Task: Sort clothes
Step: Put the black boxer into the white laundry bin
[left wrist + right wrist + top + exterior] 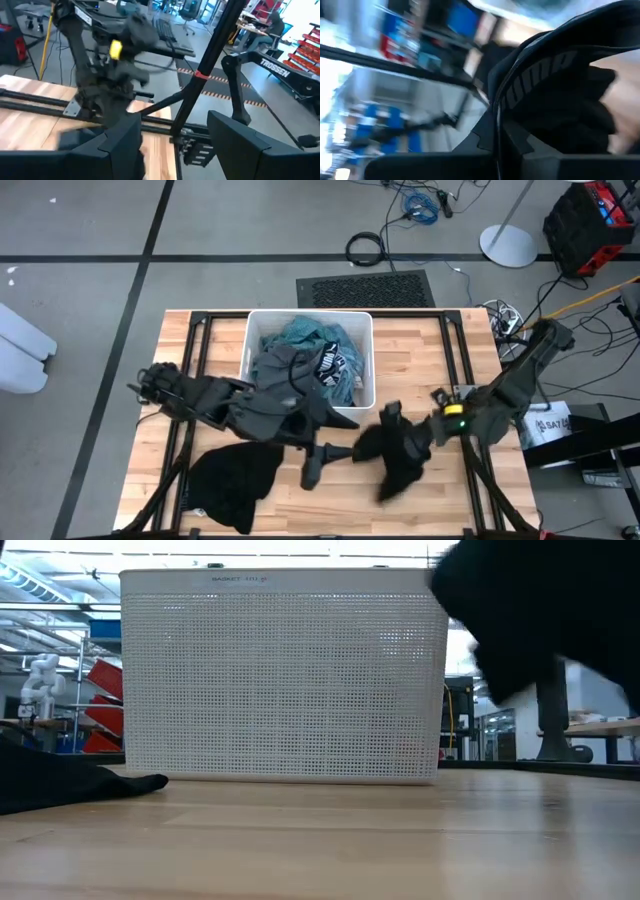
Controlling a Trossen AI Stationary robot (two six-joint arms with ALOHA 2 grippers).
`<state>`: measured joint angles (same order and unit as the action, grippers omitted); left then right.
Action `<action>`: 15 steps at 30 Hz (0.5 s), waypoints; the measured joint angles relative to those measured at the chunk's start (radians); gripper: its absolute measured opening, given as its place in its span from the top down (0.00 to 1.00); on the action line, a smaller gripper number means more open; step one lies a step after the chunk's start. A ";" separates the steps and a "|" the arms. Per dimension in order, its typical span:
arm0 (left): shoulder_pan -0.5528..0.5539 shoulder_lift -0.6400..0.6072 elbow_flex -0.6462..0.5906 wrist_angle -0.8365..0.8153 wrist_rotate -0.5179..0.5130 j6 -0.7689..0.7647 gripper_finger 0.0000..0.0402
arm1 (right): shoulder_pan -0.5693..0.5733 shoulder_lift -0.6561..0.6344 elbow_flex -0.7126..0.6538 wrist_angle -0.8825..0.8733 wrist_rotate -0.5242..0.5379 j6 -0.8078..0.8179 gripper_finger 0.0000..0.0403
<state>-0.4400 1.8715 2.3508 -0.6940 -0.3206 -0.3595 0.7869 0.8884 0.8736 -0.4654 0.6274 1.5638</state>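
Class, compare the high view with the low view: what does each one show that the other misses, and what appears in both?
Only the high view shows the clothes piled inside the bin, both arms, and the right gripper shut on a black garment. Only the low view shows the bin's perforated side wall and the room behind. Both show the white bin, the wooden table and a black garment lying on it.

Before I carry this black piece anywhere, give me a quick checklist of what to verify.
1. Right tool shut on the black garment: ok; the cloth hangs from it.
2. Garment lifted off the table: ok; the low view shows it raised.
3. Left tool open and holding nothing: ok.
4. Left tool away from the right tool's path: not ok; it sits close beside the hanging garment.
5. Black pile at the table's front left undisturbed: ok.
6. Room in the white bin: cannot tell; clothes fill it.
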 joint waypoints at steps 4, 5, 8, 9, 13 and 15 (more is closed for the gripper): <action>0.007 0.034 0.000 0.030 -0.013 0.002 0.41 | -0.001 -0.040 0.000 0.179 0.106 -0.170 1.00; 0.009 0.044 0.000 0.030 -0.026 0.002 0.41 | -0.002 -0.045 0.000 0.226 0.128 -0.211 1.00; 0.016 0.081 0.000 0.029 -0.081 0.000 0.41 | -0.003 -0.050 0.000 0.364 0.173 -0.319 1.00; 0.017 0.094 0.000 0.028 -0.096 0.000 0.41 | -0.004 -0.049 0.000 0.411 0.181 -0.354 1.00; 0.030 0.136 -0.001 0.026 -0.136 0.000 0.41 | -0.015 -0.037 0.000 0.579 0.186 -0.478 1.00; 0.038 0.149 -0.001 0.035 -0.152 0.000 0.41 | -0.020 -0.033 0.000 0.630 0.185 -0.519 1.00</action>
<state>-0.4024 2.0204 2.3501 -0.6590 -0.4727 -0.3594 0.7666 0.8559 0.8738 0.1643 0.8127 1.0450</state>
